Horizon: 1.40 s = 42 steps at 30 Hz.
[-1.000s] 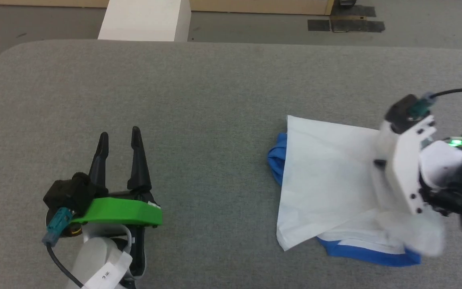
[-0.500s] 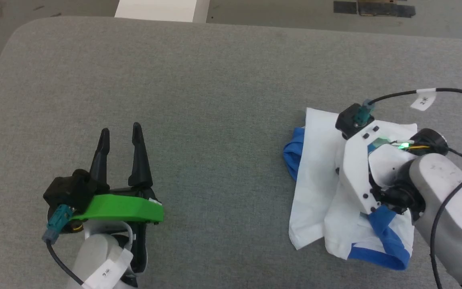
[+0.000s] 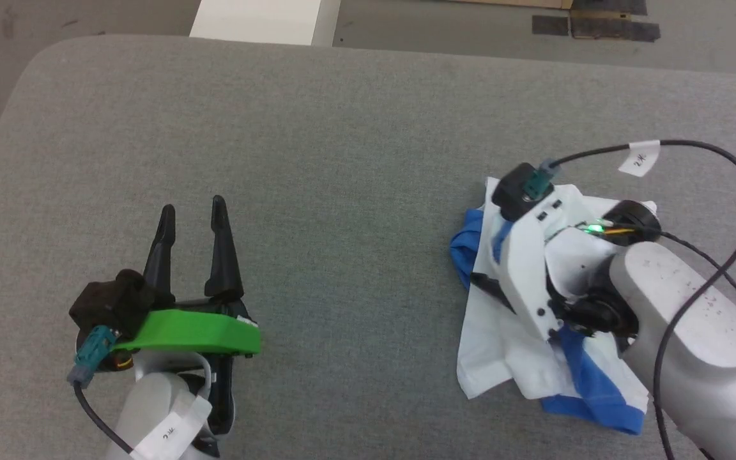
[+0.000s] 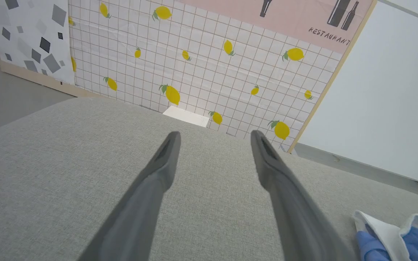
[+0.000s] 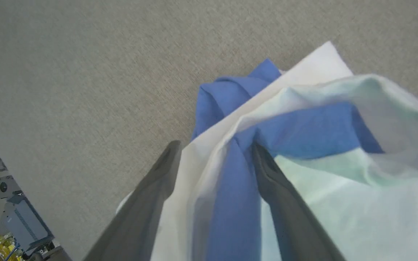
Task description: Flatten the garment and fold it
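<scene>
The garment (image 3: 492, 348), a white T-shirt with royal-blue sleeves and trim, lies bunched at the right of the grey table (image 3: 342, 160). My right gripper (image 3: 484, 281) is down on top of it, pointing left, its fingers mostly hidden under the white wrist housing. In the right wrist view its two fingers stand apart, open (image 5: 214, 145), with a blue fold and white cloth of the garment (image 5: 339, 181) lying between and over them. My left gripper (image 3: 190, 209) rests open over bare table at the lower left, nothing between its fingers (image 4: 212, 136). An edge of the garment (image 4: 394, 232) shows at the lower right of the left wrist view.
A white box (image 3: 266, 19) stands on the floor beyond the table's far edge. Dark tape patches (image 3: 598, 25) mark the floor at the back right. The table's rounded left corner (image 3: 29, 64) is at the far side. A lemon-patterned wall (image 4: 212, 65) stands behind the table.
My right arm has swung in leftward over the garment and lowered onto it, and the flat white panel is now bunched with blue showing. The head camera shifted. The left gripper held still.
</scene>
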Motion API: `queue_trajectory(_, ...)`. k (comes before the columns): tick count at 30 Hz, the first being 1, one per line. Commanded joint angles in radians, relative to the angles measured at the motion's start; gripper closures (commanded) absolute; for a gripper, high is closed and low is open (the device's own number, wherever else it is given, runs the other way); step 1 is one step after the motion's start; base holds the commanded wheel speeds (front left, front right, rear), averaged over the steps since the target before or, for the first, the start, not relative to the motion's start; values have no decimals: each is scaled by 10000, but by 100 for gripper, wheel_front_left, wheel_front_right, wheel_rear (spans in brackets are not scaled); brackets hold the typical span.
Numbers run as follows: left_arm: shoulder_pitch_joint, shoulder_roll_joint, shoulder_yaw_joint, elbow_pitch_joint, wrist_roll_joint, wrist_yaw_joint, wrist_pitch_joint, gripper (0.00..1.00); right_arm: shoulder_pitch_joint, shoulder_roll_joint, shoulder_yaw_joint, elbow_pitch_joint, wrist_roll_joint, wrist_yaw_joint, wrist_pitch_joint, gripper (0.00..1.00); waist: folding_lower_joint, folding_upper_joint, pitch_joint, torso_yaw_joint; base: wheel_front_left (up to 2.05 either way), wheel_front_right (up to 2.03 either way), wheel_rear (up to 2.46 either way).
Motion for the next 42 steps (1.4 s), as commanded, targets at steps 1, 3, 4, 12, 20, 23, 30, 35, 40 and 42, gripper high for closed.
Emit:
queue_trajectory(1, 28, -44, 32, 32, 23, -66, -47, 0, -178, 109, 67, -123, 124, -13, -122, 0, 0, 0, -153, -104, 0, 0, 0)
queue_trajectory(3, 59, -45, 55, 53, 30, -86, -47, 0, -237, 188, 184, -276, 195, -13, -220, 0, 0, 0, -256, -176, 0, 0, 0)
queue_trajectory(4, 77, -45, 66, 59, 37, -95, -47, 0, -265, 239, 231, -358, 232, -13, -283, 0, 0, 0, -297, -219, 0, 0, 0)
queue_trajectory(12, 229, 6, 229, -6, 210, -135, -47, 0, -348, 429, -108, -1145, 305, -13, -1713, 0, 0, 0, -654, -712, 0, 0, 0)
queue_trajectory(20, 374, 52, 330, -257, 559, -38, -47, 0, 966, 698, -3460, -1348, -1351, -13, -4676, 0, 0, 0, -863, -1285, 0, 0, 0)
queue_trajectory(23, 369, 43, 296, -301, 643, -17, -47, 0, 1873, 933, -4815, -1273, -2157, -13, -5001, 0, 0, 0, -794, -1381, 0, 0, 0)
queue_trajectory(30, 331, 21, 240, -288, 675, 3, -47, 0, 3560, 1743, -6202, -970, -3301, -13, -3952, 0, 0, 0, -505, -1443, 0, 0, 0)
queue_trajectory(35, 217, 5, 178, -281, 651, 4, -47, 0, 3839, 2246, -6280, -739, -3830, -13, -3433, 0, 0, 0, -211, -1337, 0, 0, 0)
queue_trajectory(40, 52, -11, 86, -274, 633, 3, -47, 0, 3654, 2506, -6464, 36, -4430, -13, -3026, 0, 0, 0, 48, -1107, 0, 0, 0)
queue_trajectory(42, 16, -16, 84, -263, 627, 13, -47, 0, 3561, 2589, -6472, 367, -4567, -13, -2893, 0, 0, 0, 126, -1044, 0, 0, 0)
